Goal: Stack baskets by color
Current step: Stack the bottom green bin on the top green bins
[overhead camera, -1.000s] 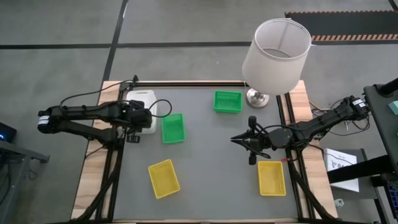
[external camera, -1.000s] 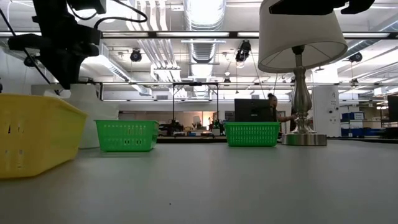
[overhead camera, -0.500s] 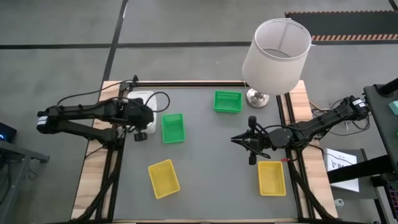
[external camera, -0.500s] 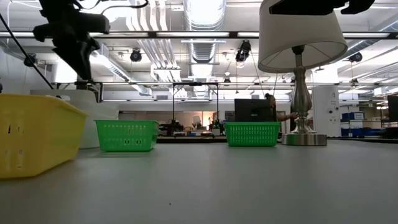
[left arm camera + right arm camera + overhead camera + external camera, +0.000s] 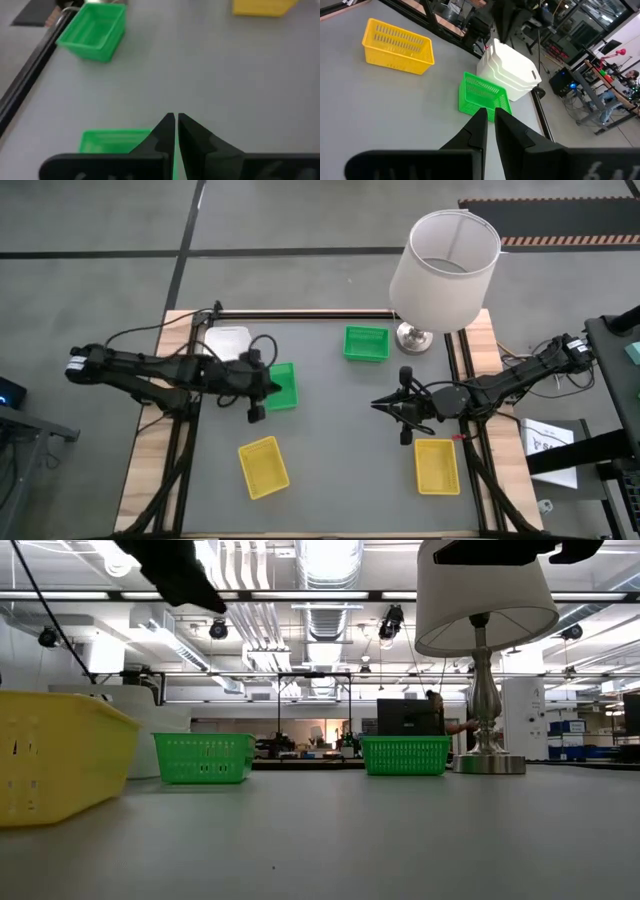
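My left gripper (image 5: 262, 386) is shut and hangs in the air over the left edge of a green basket (image 5: 284, 385), slanting down; the same basket (image 5: 112, 140) shows under its fingertips (image 5: 176, 120). A stack of white baskets (image 5: 228, 340) stands on the table at the far left. A second green basket (image 5: 366, 343) stands at the far middle. Two yellow baskets (image 5: 263, 467) (image 5: 437, 465) stand near the front. My right gripper (image 5: 385, 407) is shut and waits in the air right of centre, pointing toward the table's left.
A lamp with a large white shade (image 5: 443, 258) stands at the far right corner, its base (image 5: 411, 336) beside the far green basket. Bare grey tabletop (image 5: 340, 450) lies between the two yellow baskets. Black rails run along the table's edges (image 5: 300, 314).
My left gripper has gone from above the white stack toward the table's right edge, out over the near green basket. It has risen a little and tipped from pointing steeply down to a shallower slant. The baskets have stayed where they were.
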Controlling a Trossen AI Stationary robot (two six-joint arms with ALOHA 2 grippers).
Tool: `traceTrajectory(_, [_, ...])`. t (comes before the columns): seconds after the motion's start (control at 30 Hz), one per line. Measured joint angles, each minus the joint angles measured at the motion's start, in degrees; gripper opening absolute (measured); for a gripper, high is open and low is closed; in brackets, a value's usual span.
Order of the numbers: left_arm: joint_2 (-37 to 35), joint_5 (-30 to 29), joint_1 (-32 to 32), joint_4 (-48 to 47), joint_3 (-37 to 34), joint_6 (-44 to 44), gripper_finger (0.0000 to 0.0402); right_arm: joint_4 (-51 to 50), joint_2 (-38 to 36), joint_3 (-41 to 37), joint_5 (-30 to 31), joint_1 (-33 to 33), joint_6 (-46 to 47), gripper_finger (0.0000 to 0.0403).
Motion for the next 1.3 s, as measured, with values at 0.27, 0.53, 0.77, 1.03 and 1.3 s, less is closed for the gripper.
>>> traceTrajectory(0.27, [10.7,-0.1,-3.3,6.0,-0.1,-1.3,0.0006,-0.7,0.0,0.0,0.0,0.0,0.9,0.0027])
traceTrajectory(0.53, [20.2,2.6,-2.6,3.9,1.3,-6.0,0.0015,-0.7,0.0,0.0,0.0,0.0,0.9,0.0027])
traceTrajectory(0.77, [26.2,1.9,-1.6,3.6,1.8,-5.7,0.0088,-0.8,0.0,0.0,0.0,0.0,0.9,0.0027])
traceTrajectory(1.03, [30.1,-3.0,-1.0,2.6,1.7,-2.6,0.0152,-1.0,0.0,0.0,0.0,0.0,0.9,0.0027])
traceTrajectory(1.3, [32.9,-3.0,-1.0,3.3,1.9,1.9,0.0125,-1.2,0.0,0.0,0.0,0.0,1.0,0.0027])
